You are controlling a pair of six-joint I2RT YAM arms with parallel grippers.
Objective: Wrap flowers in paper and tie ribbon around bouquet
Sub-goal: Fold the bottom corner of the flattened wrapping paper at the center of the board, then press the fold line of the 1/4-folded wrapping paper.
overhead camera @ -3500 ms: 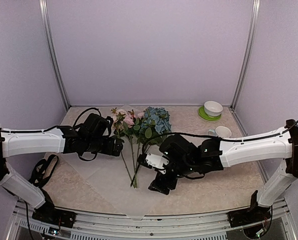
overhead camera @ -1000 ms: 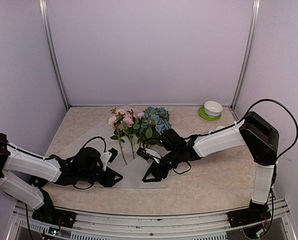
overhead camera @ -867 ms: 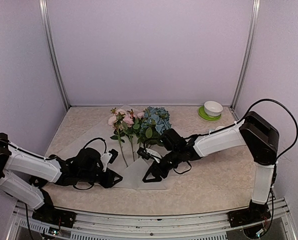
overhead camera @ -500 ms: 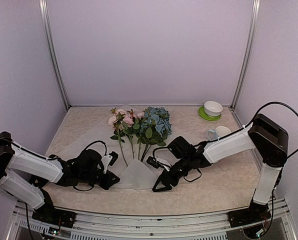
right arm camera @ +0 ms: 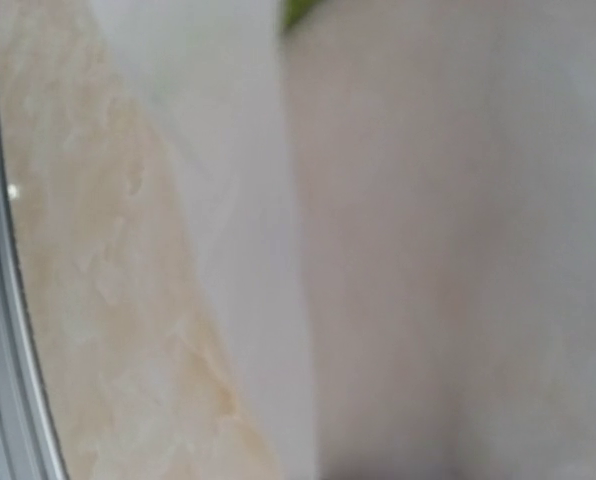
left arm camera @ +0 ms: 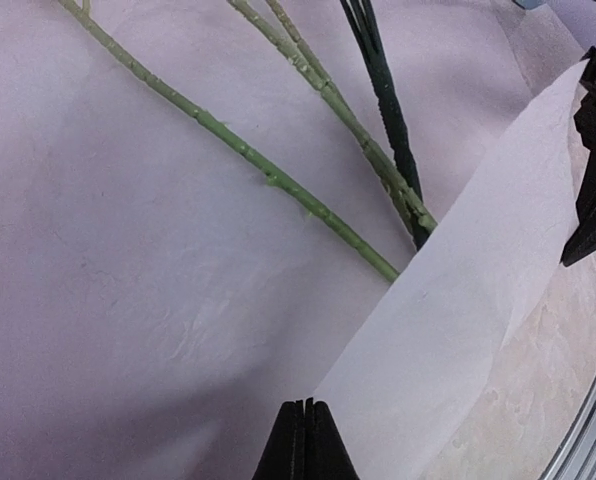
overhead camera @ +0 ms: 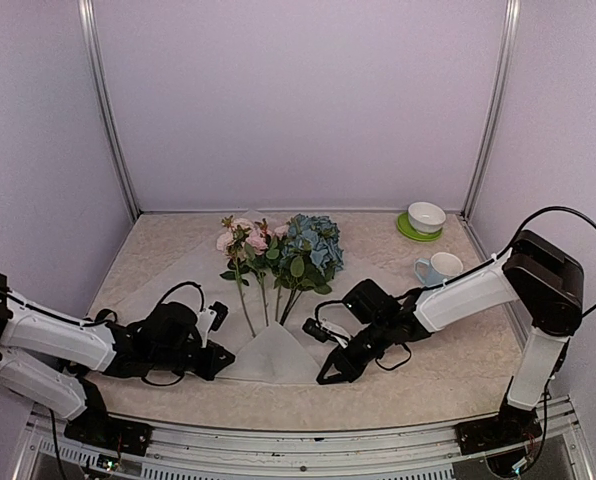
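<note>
Table: I see a beige marbled top (overhead camera: 458,370) enclosed by pale lilac walls.
Paper: the frosted sheet (overhead camera: 158,285) lies flat across the middle and left of the table. Its near corner is folded back into a flap (overhead camera: 273,355) over the stem ends.
Right arm: my right arm (overhead camera: 468,290) rises from its base to a high elbow by the right wall. The forearm then slopes down and leftwards to the flap's right near edge.
Left arm: my left arm (overhead camera: 58,340) lies low, almost along the table, reaching from the left side to the flap's left edge.
Flowers: they (overhead camera: 278,250) lie on the paper, pink and blue heads towards the back wall. The thin green stems (left arm camera: 268,180) run under the flap (left arm camera: 458,320).
Left gripper: it (overhead camera: 216,362) sits at table level with its fingers (left arm camera: 305,440) pressed together right at the flap's fold. I cannot tell whether paper is caught between them.
Right gripper: it (overhead camera: 330,372) points down at the table beside the flap, fingers closed. Its own camera is blurred and shows mostly paper and table.
Mug: a pale blue one (overhead camera: 438,268) stands behind the right forearm.
Bowl: a white one (overhead camera: 427,215) sits on a green plate (overhead camera: 410,232) in the far right corner.
</note>
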